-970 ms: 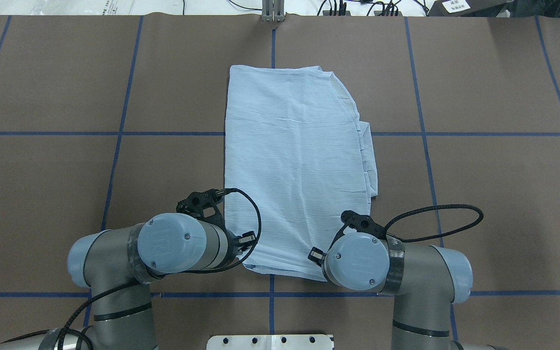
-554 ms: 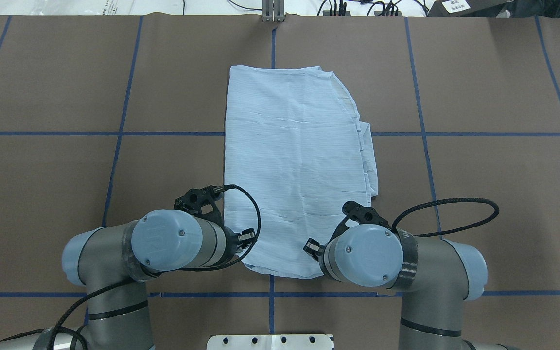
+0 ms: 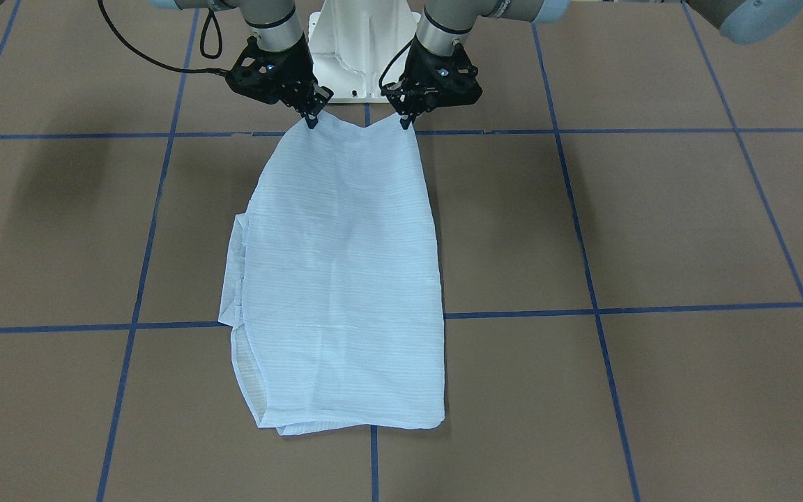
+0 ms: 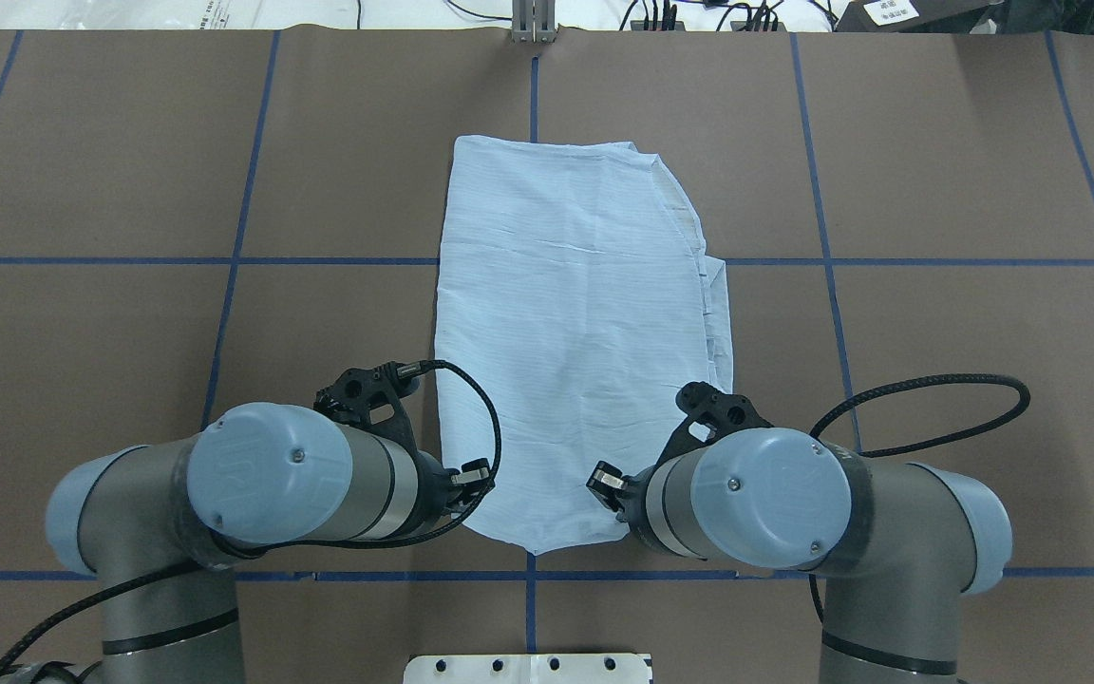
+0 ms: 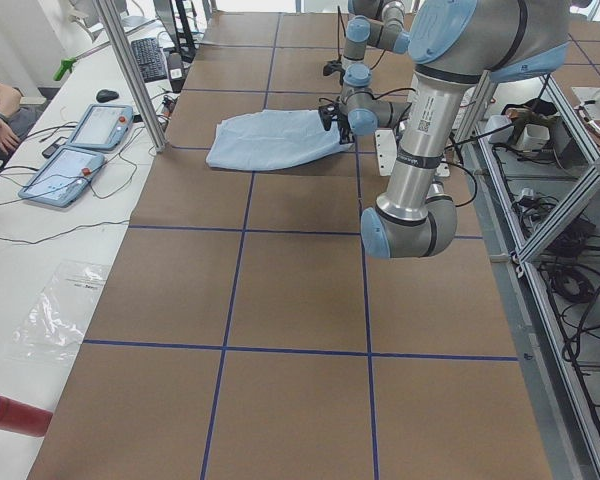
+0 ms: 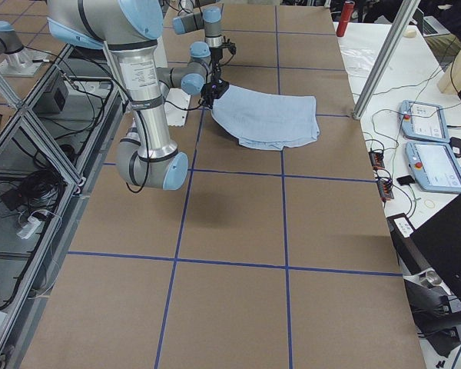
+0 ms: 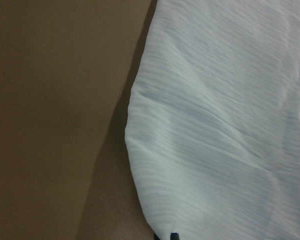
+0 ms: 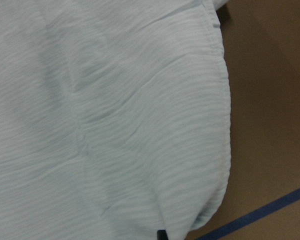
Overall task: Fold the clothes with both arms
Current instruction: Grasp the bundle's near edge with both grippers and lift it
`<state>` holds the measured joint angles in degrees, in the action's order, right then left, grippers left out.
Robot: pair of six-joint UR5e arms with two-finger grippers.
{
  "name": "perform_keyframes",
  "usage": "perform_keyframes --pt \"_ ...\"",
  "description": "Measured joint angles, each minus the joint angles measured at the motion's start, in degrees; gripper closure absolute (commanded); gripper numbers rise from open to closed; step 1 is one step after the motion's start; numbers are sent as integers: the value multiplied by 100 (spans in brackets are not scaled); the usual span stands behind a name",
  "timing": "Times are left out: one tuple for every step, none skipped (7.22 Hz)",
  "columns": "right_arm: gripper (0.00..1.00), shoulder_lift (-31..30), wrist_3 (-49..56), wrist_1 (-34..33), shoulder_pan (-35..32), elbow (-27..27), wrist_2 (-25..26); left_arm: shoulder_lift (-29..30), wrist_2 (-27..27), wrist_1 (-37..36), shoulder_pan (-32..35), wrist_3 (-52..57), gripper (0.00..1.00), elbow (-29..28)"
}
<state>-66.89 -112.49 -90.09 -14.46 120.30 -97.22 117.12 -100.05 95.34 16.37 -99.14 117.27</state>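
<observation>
L gripper (image 3: 405, 123): fingers pinched tight on one near corner of the shirt (image 3: 342, 279). R gripper (image 3: 311, 120): same on the other near corner. Edge betw. them sags a bit, raised just off the table (image 3: 652, 223). Rest of shirt lies flat mid-table, folded into a long strip, running toward the far side.
</observation>
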Motion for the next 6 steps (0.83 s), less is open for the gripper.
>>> perform_keyframes --pt "100 -12 -7 2 -1 165 -76 -52 -37 -150 -30 -1 100 260" --pt "100 -27 -13 6 24 351 -222 -75 -117 -289 -83 -5 100 484" --pt "100 -46 -15 6 103 542 -347 -86 -268 -522 -143 -7 100 742" --pt "100 -70 -12 6 216 723 -441 -90 -430 -893 -173 -8 100 1062" --pt "100 -94 -11 12 295 897 -534 -92 -581 -1300 -197 -9 100 1362" --pt "100 -109 -5 16 319 988 -582 -93 -655 -1529 -210 2 100 1466"
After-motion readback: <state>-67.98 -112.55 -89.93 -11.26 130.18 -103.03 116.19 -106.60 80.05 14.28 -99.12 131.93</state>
